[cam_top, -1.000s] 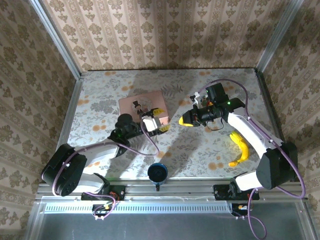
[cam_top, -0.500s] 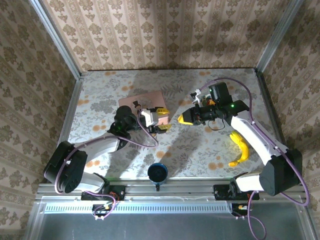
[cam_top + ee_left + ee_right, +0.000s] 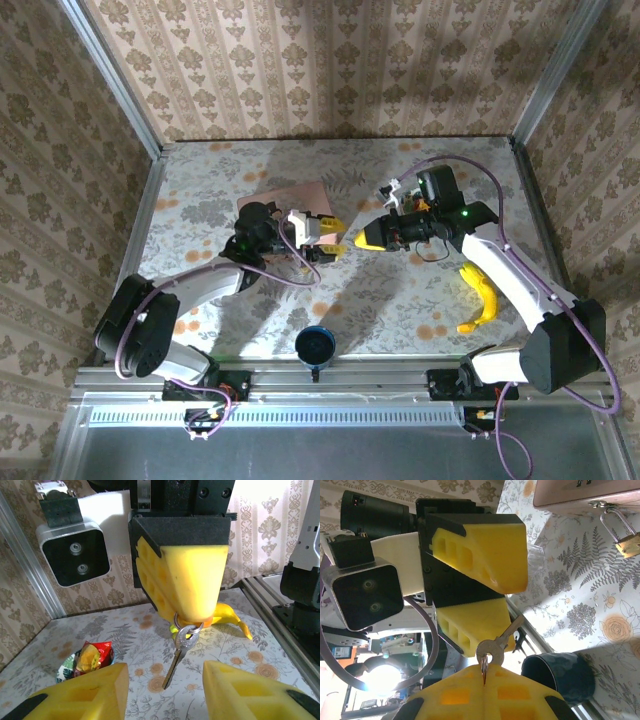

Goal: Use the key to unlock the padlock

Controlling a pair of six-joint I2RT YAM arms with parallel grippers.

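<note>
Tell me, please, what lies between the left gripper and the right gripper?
The key, dangling from the shut right gripper, hangs before the open left gripper, as the left wrist view shows.

Pink box (image 3: 580, 497) cut off at top; padlock (image 3: 629, 545) seemingly clipped at right.

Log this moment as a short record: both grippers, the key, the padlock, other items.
left gripper: open, facing the right gripper, close to the key
right gripper: shut on the key's ring
key: dangling below the right gripper, not in the padlock
padlock: hanging from the hasp of the pink box
other items: dark blue cup near the arm bases; yellow banana toy on the right side
</note>
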